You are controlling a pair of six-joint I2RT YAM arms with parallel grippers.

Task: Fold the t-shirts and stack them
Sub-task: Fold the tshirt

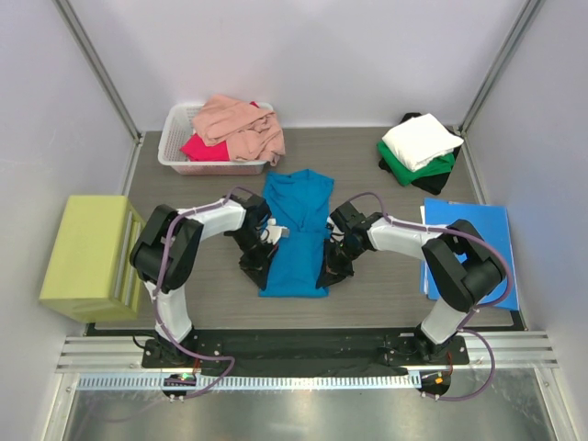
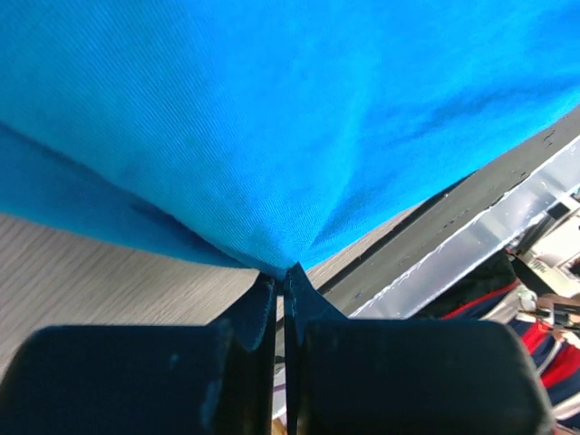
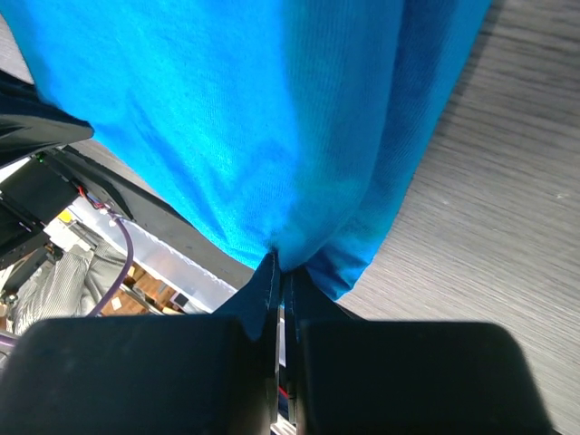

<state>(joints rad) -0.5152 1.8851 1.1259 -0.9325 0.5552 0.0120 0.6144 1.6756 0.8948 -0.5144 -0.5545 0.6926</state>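
While both arms reach in from the near edge of the worktop (image 1: pixel 386 294), the left claw (image 1: pixel 262 265) and the right claw (image 1: pixel 333 266) each have their jaws pressed together on the teal-blue t-shirt (image 1: pixel 296 234). The left claw holds the shirt's left side and the right claw its right side, both close to its near end. In the left wrist view the cloth (image 2: pixel 272 118) gathers to a peak where the left claw (image 2: pixel 281 272) meets. The right wrist view shows the same bunching of cloth (image 3: pixel 254 118) at the right claw (image 3: pixel 279 265).

The shirt lies as a long strip at the middle of the worktop, running from near to far and widening toward the far edge. A flat blue sheet (image 1: pixel 469 248) lies at the right edge. A yellow-green block (image 1: pixel 87 257) stands just off the left edge.

At the far left corner sits a white basket (image 1: pixel 171 138). It holds a rumpled pink t-shirt (image 1: pixel 243 129) that spills over its right rim, with a magenta-red t-shirt (image 1: pixel 204 147) beneath. At the far right corner is a stack with a white t-shirt (image 1: pixel 421 140) on a green t-shirt (image 1: pixel 404 165), and a black t-shirt (image 1: pixel 434 183) at the bottom.
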